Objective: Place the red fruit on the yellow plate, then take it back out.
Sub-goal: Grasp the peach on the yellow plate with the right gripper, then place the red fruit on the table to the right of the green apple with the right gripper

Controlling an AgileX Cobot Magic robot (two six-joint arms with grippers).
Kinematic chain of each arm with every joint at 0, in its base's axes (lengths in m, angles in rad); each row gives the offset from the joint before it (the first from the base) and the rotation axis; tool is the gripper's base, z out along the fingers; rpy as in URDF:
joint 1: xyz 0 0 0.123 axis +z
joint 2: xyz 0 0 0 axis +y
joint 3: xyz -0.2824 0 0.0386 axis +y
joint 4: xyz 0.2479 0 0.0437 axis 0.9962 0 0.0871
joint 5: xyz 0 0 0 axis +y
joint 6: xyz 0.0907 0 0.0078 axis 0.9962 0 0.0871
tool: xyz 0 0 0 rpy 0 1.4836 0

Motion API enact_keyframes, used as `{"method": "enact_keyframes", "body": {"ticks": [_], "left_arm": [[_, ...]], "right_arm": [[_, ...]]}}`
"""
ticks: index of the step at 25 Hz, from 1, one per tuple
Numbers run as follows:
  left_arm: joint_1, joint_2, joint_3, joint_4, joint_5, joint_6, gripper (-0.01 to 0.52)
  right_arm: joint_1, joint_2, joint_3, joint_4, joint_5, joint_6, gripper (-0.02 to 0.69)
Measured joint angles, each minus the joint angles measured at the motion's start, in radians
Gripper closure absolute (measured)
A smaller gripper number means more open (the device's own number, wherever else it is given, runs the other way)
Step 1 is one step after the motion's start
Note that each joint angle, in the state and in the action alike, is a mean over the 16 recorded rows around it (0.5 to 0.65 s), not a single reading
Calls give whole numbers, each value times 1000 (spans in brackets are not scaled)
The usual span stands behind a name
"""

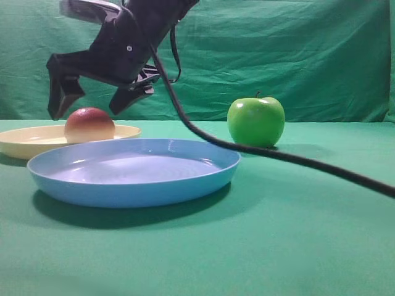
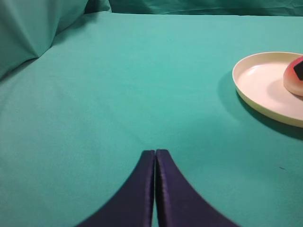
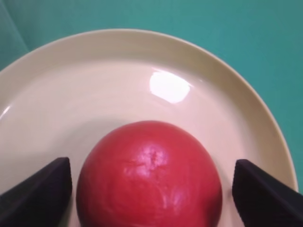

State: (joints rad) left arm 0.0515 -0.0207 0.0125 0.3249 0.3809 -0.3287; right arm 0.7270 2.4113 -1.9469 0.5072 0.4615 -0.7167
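Note:
The red fruit (image 1: 89,124) rests on the yellow plate (image 1: 18,145) at the far left. My right gripper (image 1: 86,106) has reached across and hangs just above the fruit, open, one finger on each side. In the right wrist view the red fruit (image 3: 149,175) lies between the two dark fingers (image 3: 42,189) with a gap on both sides, on the yellow plate (image 3: 118,71). My left gripper (image 2: 155,152) is shut over bare green cloth with nothing in it. The left wrist view shows the yellow plate (image 2: 265,80) and the red fruit (image 2: 293,80) at its right edge.
A light blue plate (image 1: 123,191) sits in front of the yellow one, nearer the camera. A shiny green apple (image 1: 256,120) stands to the right at the back. The right arm's black cable (image 1: 296,157) droops across the table to the right. Green cloth covers table and backdrop.

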Motion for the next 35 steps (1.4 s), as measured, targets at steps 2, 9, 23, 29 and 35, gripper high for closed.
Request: {"method": "enact_keyframes", "body": {"ticks": [2,9,23,29,35], "left_arm": [[0,0,0,0,0,0,514],[0,0,0,0,0,0,514],[0,0,0,0,0,0,514],[0,0,0,0,0,0,514],[0,0,0,0,0,0,514]], "right_arm": [[0,7,0,2,-2,0,118],[0,-7,-2,1,35,-1,314],[-31,-320,-3,-206,362,193,454],[-50,-513,49,-402,526,369,464],[-94,-726,227,-531,585,509,471]]}}
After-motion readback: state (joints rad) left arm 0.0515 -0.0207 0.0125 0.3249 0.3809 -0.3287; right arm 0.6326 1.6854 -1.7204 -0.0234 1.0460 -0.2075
